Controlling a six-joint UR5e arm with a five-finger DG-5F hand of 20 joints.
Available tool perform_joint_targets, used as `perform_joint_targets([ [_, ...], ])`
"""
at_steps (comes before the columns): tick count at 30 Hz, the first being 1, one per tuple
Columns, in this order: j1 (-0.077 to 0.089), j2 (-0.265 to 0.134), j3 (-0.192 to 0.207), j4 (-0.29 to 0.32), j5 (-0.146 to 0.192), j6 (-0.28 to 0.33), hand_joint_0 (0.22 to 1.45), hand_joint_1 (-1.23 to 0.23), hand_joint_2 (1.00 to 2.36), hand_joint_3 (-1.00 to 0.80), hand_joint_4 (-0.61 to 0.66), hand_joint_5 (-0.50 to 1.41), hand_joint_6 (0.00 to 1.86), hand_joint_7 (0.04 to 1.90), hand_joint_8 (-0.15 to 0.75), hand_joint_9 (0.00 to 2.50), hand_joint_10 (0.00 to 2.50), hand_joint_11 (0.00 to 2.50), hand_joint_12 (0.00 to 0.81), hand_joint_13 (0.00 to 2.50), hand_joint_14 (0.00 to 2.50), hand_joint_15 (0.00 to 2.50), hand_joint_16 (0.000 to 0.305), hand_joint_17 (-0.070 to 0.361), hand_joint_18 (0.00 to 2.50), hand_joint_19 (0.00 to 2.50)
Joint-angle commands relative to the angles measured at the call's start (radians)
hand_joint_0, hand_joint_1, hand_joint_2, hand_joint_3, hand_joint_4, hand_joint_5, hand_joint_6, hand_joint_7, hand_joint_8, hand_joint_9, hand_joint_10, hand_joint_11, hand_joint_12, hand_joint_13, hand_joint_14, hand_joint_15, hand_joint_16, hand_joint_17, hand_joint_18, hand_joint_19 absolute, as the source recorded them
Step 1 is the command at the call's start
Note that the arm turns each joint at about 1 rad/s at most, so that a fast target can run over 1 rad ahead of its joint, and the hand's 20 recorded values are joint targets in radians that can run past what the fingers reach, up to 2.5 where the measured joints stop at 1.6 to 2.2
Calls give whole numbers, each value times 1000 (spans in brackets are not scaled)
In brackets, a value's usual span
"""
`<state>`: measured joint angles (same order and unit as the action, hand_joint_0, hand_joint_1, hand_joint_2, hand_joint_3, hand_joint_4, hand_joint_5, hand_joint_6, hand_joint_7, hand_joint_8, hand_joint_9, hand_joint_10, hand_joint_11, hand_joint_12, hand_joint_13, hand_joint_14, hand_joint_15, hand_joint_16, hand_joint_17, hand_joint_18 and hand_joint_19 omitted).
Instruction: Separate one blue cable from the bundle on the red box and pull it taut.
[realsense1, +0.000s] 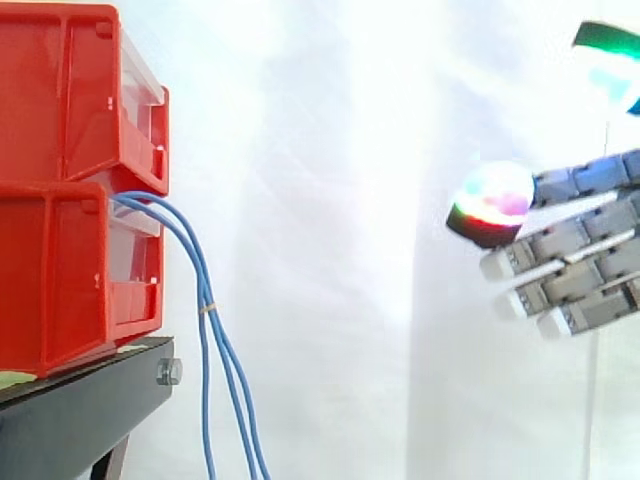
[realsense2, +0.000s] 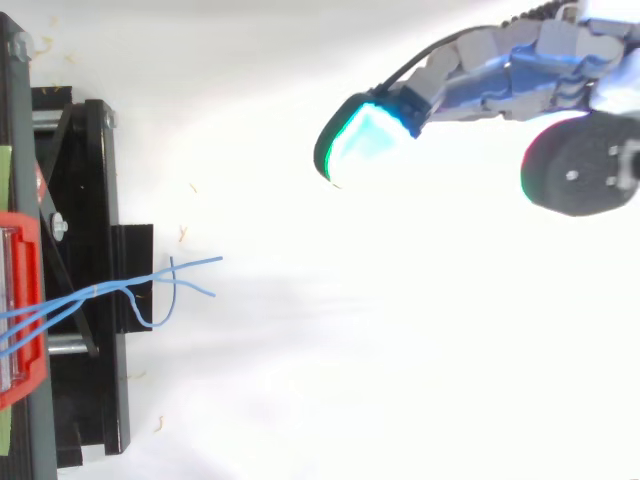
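Several thin blue cables (realsense1: 205, 300) come out of the lower of two stacked red bins (realsense1: 55, 270) and hang down in a bundle tied with a small band. From above, the blue cables (realsense2: 150, 285) spread into loose ends past the red bin (realsense2: 20, 310). My hand (realsense1: 575, 265) is far to the right of the cables, well apart from them, fingers straight and pointing left, holding nothing. In the top view the hand (realsense2: 500, 75) sits at the upper right with a cyan-glowing pad toward the bins.
The bins rest on a black stand (realsense1: 90, 400) at the left. A white curtain fills the background, and wide free room lies between the hand and the cables.
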<state>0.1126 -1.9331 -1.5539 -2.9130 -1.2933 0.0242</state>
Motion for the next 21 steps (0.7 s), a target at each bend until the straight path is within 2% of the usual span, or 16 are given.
perform_joint_targets([
  [1,-1,-27,0,17,0,17,483,-476,1000,-500,63,-262,501,584,154,294,0,0,286,200,0,34,47,106,0,119],
  [6,-2,-27,0,49,-1,17,486,-479,1000,-500,66,-261,501,586,158,310,0,0,287,200,0,33,47,106,0,120],
  [21,-2,-30,0,87,3,6,494,-485,1000,-500,111,-245,501,602,167,342,0,0,291,211,2,49,47,105,0,125],
])
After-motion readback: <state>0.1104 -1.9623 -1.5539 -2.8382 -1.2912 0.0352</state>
